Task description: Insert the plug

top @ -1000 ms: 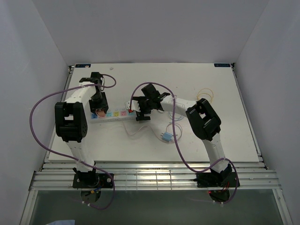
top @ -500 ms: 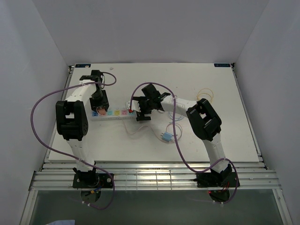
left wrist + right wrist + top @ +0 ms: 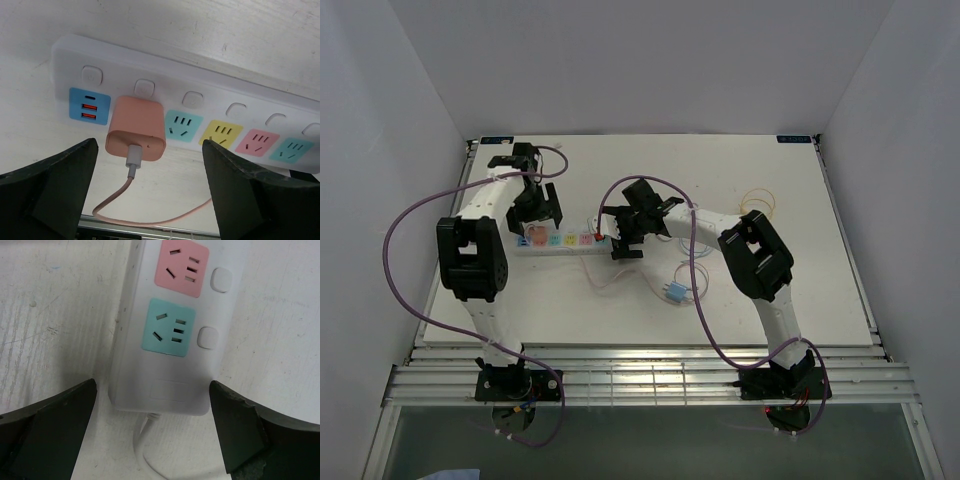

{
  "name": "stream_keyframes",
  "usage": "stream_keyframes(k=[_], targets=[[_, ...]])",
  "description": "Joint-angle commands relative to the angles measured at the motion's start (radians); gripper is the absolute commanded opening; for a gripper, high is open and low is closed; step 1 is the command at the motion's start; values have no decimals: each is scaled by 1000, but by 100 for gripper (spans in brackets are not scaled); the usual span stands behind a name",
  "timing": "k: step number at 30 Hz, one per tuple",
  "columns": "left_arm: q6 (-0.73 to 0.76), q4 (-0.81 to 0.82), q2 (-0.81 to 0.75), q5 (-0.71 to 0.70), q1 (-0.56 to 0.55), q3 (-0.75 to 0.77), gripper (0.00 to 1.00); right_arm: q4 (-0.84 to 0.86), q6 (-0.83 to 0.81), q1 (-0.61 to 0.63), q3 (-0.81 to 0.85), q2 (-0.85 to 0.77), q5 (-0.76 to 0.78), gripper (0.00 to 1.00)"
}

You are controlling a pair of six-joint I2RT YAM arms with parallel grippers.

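Note:
A salmon-pink plug sits pushed into the white power strip, between the blue USB panel and a teal socket; its pink cable loops off below. My left gripper hangs open above it, fingers wide on either side, touching nothing. In the top view the strip lies left of centre, the left gripper over its left end. My right gripper stands open astride the strip's cord end, clear of both sides.
Pink, yellow and teal sockets run along the strip, each with a white switch. The strip's white cord trails off its end. A small blue connector with thin wires lies right of centre, and a coil of thin wire further right.
My left gripper has opened and let go of the pink plug, which stays in the strip. It has shifted slightly away from the strip. The right gripper has barely moved.

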Motion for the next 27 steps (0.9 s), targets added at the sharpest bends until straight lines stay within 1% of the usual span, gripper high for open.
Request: stream_keyframes(k=[1, 4, 7, 12, 15, 16, 19, 20, 21, 22, 23, 24, 25, 26, 27], targets=[[-17, -19, -107, 17, -6, 48, 97, -58, 30, 5, -21, -39, 7, 98], [-44, -44, -150, -21, -6, 90, 98, -42, 52, 7, -24, -54, 12, 96], [-64, -56, -197, -27, -8, 141, 98, -16, 75, 5, -37, -86, 24, 90], [-75, -58, -282, -46, -9, 186, 98, 60, 108, 5, -51, -170, 32, 90], [-89, -52, -349, -26, -15, 214, 98, 66, 122, 5, -47, -233, 21, 90], [-91, -37, -396, -12, -17, 213, 98, 66, 130, 5, -54, -252, 23, 90], [-98, 9, -475, 6, -22, 179, 98, 77, 145, 5, -86, -336, 29, 90], [-100, 23, -530, 23, -22, 162, 98, 87, 177, 5, -124, -360, 35, 90], [-112, 37, -558, 32, -22, 142, 98, 119, 202, 5, -147, -414, 56, 90], [-117, 75, -587, 49, -23, 87, 98, 152, 238, 5, -174, -445, 79, 90], [-121, 98, -646, 80, -25, 53, 98, 182, 327, 5, -240, -509, 143, 90], [-138, 120, -676, 121, -25, 21, 98, 214, 381, 5, -279, -543, 198, 90], [-146, 169, -703, 144, -26, -50, 98, 300, 450, 5, -317, -581, 269, 90], [-153, 195, -731, 167, -29, -86, 98, 329, 531, 5, -357, -618, 345, 90], [-166, 216, -780, 208, -32, -118, 98, 337, 693, 5, -427, -696, 516, 90]])
